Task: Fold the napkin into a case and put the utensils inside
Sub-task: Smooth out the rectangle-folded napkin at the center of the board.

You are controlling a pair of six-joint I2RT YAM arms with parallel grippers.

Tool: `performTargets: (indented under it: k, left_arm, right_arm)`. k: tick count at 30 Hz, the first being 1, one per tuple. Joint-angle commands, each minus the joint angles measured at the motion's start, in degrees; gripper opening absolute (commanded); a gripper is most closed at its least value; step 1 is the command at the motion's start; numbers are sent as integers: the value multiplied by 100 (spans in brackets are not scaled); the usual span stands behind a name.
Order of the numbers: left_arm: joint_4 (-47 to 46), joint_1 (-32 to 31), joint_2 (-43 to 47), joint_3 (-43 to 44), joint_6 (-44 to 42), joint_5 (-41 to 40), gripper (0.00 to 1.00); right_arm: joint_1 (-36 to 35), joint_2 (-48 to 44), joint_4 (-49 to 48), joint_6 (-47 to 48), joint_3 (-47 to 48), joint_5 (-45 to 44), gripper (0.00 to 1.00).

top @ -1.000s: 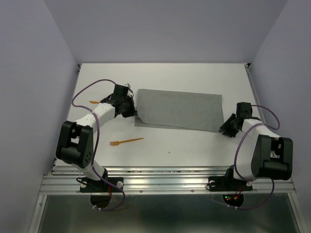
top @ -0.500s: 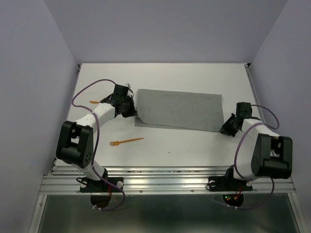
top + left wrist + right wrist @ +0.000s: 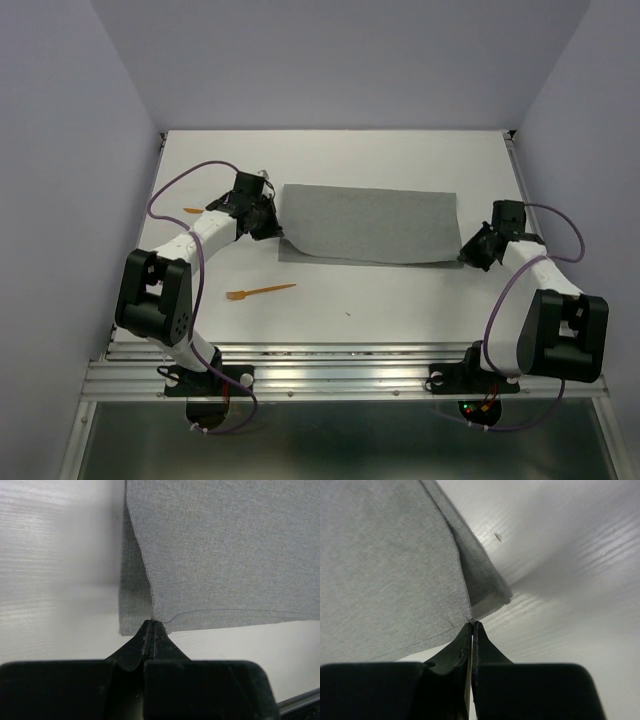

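The folded grey napkin [image 3: 368,224] lies mid-frame in the top view. Our left gripper [image 3: 276,231] pinches its lower-left corner tight; our right gripper [image 3: 467,254] is likewise closed on its lower-right corner.

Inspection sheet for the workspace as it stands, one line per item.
Surface: white table, bare around the cloth.
Job's things: grey napkin lies as a wide oblong, two layers showing at its near corners; orange fork lies near and left of it, apart from it; second orange piece lies by the left edge.
Clutter: one small dark speck; otherwise nothing seen.
Grippers: left gripper is shut on the napkin's near-left corner; right gripper is shut on its near-right corner.
Cables: purple left cable and right cable loop beside their arms, clear of the cloth.
Surroundings: pale walls; metal rail at the near edge.
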State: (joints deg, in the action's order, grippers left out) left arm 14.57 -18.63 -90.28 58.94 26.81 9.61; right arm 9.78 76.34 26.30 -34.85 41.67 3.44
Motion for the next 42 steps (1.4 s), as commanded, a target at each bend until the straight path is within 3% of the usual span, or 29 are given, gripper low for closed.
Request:
performTargets:
  k: [1, 12, 16, 29, 36, 42]
  left_arm:
    - [28, 0, 81, 364, -106, -11, 0]
    - [151, 0, 72, 943, -70, 463, 0]
    - [274, 0, -24, 1462, -62, 516, 0]
    - [292, 167, -1421, 4219, -167, 489, 0]
    - [292, 422, -2458, 5652, -220, 919, 0]
    - [547, 483, -2750, 5937, -229, 1219, 0]
  right_arm:
    - [24, -207, 59, 57, 552, -309, 1]
    - [24, 337, -46, -31, 1659, -529, 1]
    - [24, 583, -99, -13, 2466, -467, 1]
    - [24, 2499, -688, -30, 4893, -29, 1]
    - [24, 3018, -1013, -312, 5509, 297, 1]
    - [24, 2791, -1013, -233, 5133, 333, 1]
